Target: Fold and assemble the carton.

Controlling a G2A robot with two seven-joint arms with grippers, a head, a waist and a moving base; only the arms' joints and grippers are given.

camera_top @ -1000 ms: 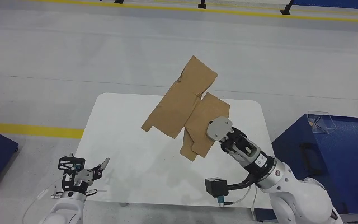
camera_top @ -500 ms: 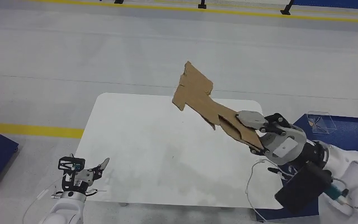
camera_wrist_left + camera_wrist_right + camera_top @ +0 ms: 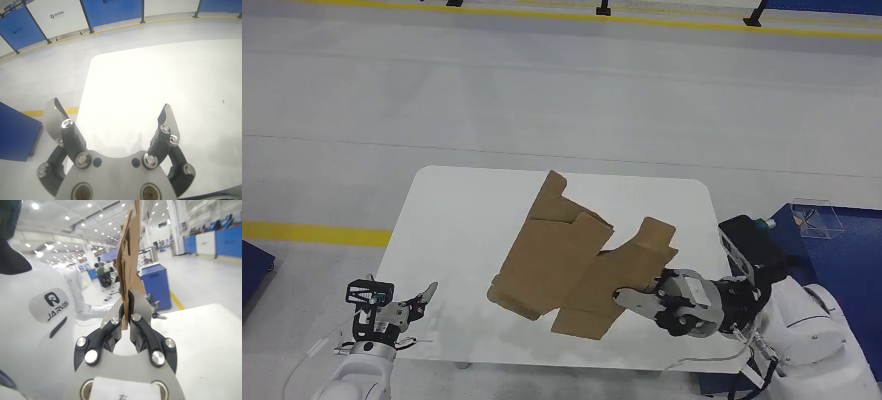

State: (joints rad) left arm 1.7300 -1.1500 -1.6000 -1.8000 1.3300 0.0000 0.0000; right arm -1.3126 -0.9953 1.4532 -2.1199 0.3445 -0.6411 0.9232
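Carton (image 3: 564,262) of flat brown cardboard, notched flaps, pinched by right gripper (image 3: 626,296)

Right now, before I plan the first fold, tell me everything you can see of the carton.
The carton is a flattened brown cardboard blank, not yet assembled, with notched flaps along its edges. It spreads over the middle of the white table. The right gripper has its fingers shut on one edge; that wrist view shows it edge-on, layered. Whether it touches the table is unclear.
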